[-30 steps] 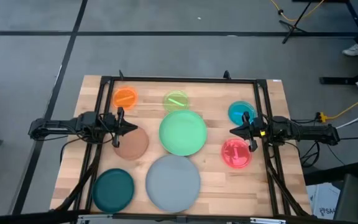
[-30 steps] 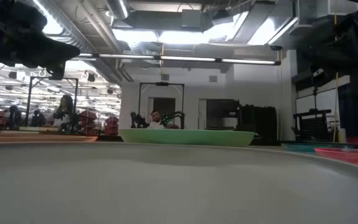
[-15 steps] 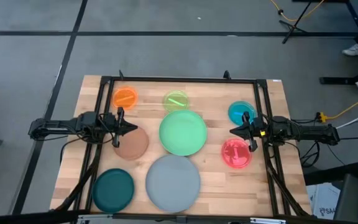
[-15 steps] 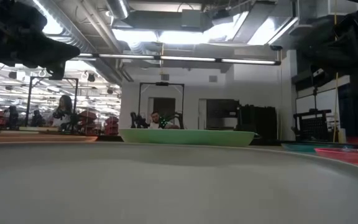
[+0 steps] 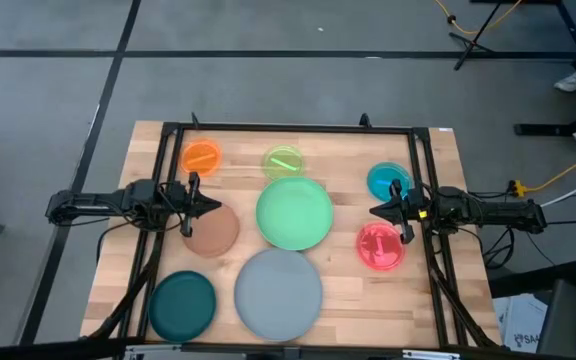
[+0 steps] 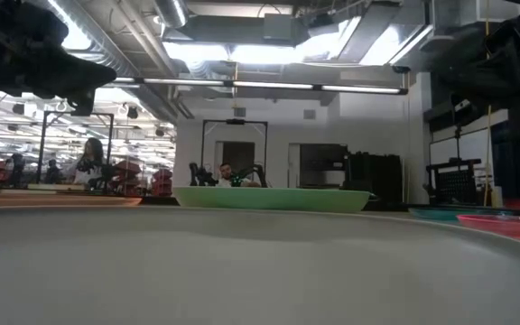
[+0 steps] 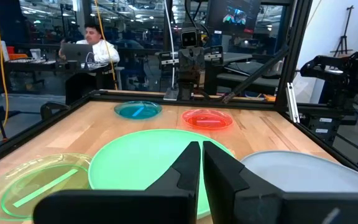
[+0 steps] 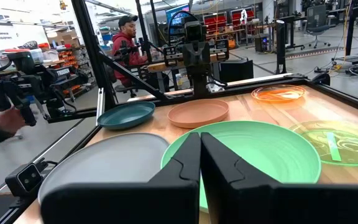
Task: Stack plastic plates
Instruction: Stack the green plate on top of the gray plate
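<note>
1. Eight plates lie singly on the wooden table [image 5: 348, 290]; none is stacked, so I judge the task not yet begun.
2. Large plates: the light green plate [image 5: 294, 212] sits at the table's centre and the grey plate [image 5: 278, 293] at the near edge, the two just beside each other.
3. Medium plates: the brown plate [image 5: 212, 229] lies left of centre and the dark teal plate [image 5: 182, 305] at the near left corner.
4. Small translucent plates: the orange plate [image 5: 202, 157] and lime plate [image 5: 283, 160] lie along the far side; the blue plate [image 5: 388, 180] and pink-red plate [image 5: 379, 246] lie at the right.
5. The left gripper [image 5: 206, 204] hangs over the far edge of the brown plate, fingers pressed together and holding nothing, as the left wrist view confirms.
6. The right gripper [image 5: 378, 210] hangs between the blue and pink-red plates, fingers likewise closed and empty.
7. Both arms face inward at mirrored heights, which reads as a waiting pose rather than a reach.
8. The spread layout leaves each plate's rim accessible; a large plate would make the soundest base for stacking.
</note>
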Robot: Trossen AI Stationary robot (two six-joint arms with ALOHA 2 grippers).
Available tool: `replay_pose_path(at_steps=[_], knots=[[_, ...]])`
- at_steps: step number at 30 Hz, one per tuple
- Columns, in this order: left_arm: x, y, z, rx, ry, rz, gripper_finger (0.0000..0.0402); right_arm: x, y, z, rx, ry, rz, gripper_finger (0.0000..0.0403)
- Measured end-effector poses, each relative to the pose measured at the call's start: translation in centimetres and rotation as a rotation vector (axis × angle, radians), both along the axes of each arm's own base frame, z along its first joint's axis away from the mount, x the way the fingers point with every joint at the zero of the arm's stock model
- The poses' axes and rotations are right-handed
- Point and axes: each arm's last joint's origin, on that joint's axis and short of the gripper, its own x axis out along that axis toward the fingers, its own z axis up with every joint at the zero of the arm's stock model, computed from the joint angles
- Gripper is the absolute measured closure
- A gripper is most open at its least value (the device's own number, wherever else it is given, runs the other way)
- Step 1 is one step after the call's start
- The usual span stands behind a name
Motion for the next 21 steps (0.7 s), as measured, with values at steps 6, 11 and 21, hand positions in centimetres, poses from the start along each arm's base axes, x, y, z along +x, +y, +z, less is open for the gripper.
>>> replay_pose_path(at_steps=[6,11,21], knots=[[0.0,0.0,0.0,0.001,0.000,0.008,0.0388,0.0,0.0,0.0,0.000,0.000,0.000,0.0397],[0.0,0.1,0.0,-0.001,-0.005,0.047,0.0388,0.0,0.0,0.0,0.000,0.000,0.000,0.0397],[-0.1,0.2,1.1,-0.011,-0.111,0.064,0.0388,0.0,0.0,0.0,0.000,-0.001,0.000,0.0397]])
